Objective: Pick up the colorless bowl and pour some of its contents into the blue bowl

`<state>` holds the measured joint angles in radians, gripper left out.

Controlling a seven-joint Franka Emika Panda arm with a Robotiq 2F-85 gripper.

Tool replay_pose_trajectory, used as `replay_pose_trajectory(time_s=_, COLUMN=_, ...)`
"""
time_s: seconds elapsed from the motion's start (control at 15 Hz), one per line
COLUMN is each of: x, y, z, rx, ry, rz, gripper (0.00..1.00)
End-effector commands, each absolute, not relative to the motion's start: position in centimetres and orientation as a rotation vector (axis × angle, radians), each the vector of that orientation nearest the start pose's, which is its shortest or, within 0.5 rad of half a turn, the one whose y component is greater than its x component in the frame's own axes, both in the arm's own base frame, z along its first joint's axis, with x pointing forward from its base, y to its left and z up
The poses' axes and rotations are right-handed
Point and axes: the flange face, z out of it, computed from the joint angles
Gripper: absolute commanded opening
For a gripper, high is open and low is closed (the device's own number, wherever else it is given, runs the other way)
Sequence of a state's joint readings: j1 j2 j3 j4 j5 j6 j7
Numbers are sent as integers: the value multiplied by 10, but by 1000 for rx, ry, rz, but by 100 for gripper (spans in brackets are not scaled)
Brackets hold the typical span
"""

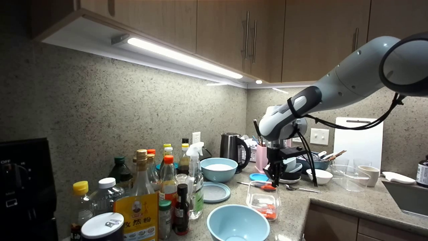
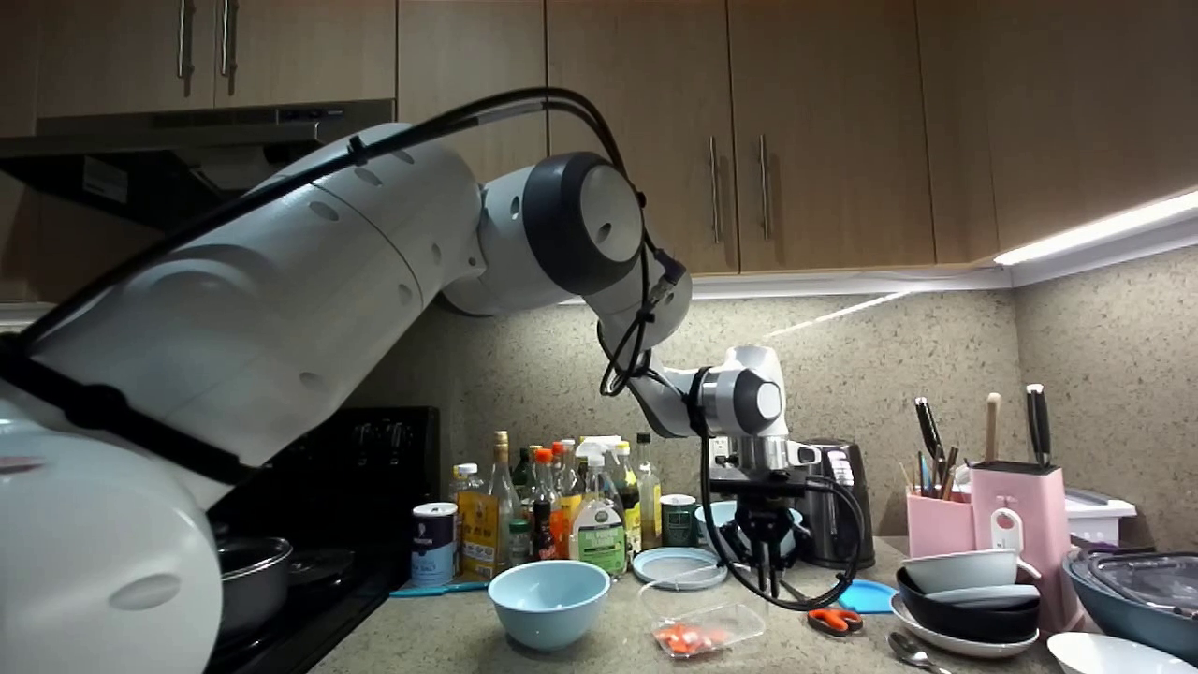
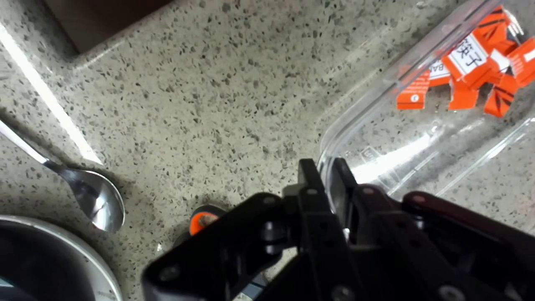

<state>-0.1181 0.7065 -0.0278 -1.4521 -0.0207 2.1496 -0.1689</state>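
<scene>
The colorless bowl (image 1: pixel 256 200) is a clear rectangular container with orange paper bits at one end. It rests on the counter and also shows in an exterior view (image 2: pixel 739 623) and the wrist view (image 3: pixel 388 146). My gripper (image 3: pixel 324 162) points down at its end wall, opposite the bits. The fingers stand slightly apart, one on each side of the thin wall, with a gap visible. The gripper also shows in both exterior views (image 1: pixel 275 182) (image 2: pixel 767 582). The pale blue bowl (image 1: pixel 238 222) stands beside the container; its inside looks empty. It also shows in an exterior view (image 2: pixel 549 604).
Orange-handled scissors (image 3: pixel 203 221) and a spoon (image 3: pixel 98 200) lie near the gripper. Stacked bowls (image 2: pixel 969 599) stand beyond. Bottles (image 1: pixel 169 180), a lid (image 1: pixel 215 192), another blue bowl (image 1: pixel 219 169) and a kettle (image 1: pixel 230 147) line the wall. The counter edge (image 1: pixel 307 201) is close.
</scene>
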Motion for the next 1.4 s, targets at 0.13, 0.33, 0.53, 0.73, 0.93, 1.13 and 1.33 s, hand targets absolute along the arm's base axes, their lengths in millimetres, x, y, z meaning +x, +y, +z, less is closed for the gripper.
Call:
replay_pose_trajectory(time_s=0.13, x=709, y=-112, z=246, rx=-3182, ry=13, rz=122, gripper=54)
replay_pose_trajectory(time_s=0.33, x=708, y=-118, z=234, rx=-3179, ry=24, rz=153, gripper=73)
replay_pose_trajectory(time_s=0.53, x=708, y=-120, z=227, rx=-3181, ry=10, rz=179, gripper=43)
replay_pose_trajectory(time_s=0.73, x=710, y=-122, z=226, rx=-3172, ry=27, rz=180, gripper=40)
replay_pose_trajectory(time_s=0.93, x=711, y=-127, z=227, rx=-3162, ry=44, rz=176, gripper=20)
replay_pose_trajectory(time_s=1.13, x=712, y=-130, z=228, rx=-3155, ry=60, rz=188, gripper=2)
replay_pose_trajectory(time_s=1.33, x=714, y=-131, z=236, rx=-3141, ry=103, rz=188, gripper=3)
